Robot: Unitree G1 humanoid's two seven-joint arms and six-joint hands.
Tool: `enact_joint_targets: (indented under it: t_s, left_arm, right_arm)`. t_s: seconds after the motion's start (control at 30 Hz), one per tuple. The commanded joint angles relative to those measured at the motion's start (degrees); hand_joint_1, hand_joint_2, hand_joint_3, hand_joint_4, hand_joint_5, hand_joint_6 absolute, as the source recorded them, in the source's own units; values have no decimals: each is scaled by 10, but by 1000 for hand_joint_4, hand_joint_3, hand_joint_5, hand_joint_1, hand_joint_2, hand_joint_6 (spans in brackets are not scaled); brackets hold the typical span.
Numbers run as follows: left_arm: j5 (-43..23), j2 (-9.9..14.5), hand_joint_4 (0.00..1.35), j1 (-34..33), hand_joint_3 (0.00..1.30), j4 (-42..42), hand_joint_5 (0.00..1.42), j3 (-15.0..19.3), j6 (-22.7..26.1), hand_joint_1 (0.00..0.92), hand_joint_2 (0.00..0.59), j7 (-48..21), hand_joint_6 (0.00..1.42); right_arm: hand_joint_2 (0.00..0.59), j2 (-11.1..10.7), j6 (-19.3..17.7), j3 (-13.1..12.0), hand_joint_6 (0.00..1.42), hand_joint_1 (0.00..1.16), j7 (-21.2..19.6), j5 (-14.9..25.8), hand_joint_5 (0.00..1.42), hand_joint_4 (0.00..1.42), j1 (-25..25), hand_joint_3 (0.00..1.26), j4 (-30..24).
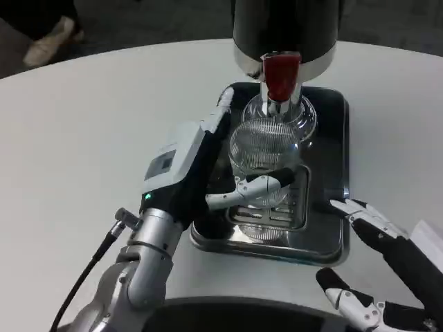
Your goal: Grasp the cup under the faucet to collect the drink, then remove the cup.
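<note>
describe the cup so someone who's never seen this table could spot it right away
Find the dark drink dispenser with the red tap handle at the table's far edge. Directly beneath its spout, on the metal drip tray, stands the cup. It is clear ribbed glass, near the left hand.

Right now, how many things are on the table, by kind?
Dispenser: 1
Tray: 1
Cup, near the left hand: 1
Total: 3
The right hand hovers open beside the tray.
</note>
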Motion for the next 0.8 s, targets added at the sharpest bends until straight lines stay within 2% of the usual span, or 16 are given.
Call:
enact_joint_targets:
  t_s: [0.03, 0.13, 0.3, 0.8]
  left_arm:
    - [-2, 6, 0, 16, 0, -8, 115, 0, -1, 273, 23, -6, 160]
    - [-3, 7, 0, 17, 0, -10, 115, -1, -3, 225, 1, -11, 160]
    - [-14, 6, 0, 24, 0, -24, 115, 6, -2, 140, 0, -19, 144]
    - [-30, 14, 0, 81, 0, -138, 139, 45, 55, 110, 0, -58, 168]
  right_arm:
    - [455, 4, -12, -4, 0, 611, -8, 5, 0, 62, 11, 151, -6]
    - [455, 4, -13, -5, 0, 612, -8, 6, 0, 62, 12, 155, -7]
    - [458, 4, -15, -6, 0, 613, -10, 7, 0, 62, 15, 161, -8]
    - [461, 5, -16, -6, 0, 614, -10, 8, 0, 62, 14, 165, -6]
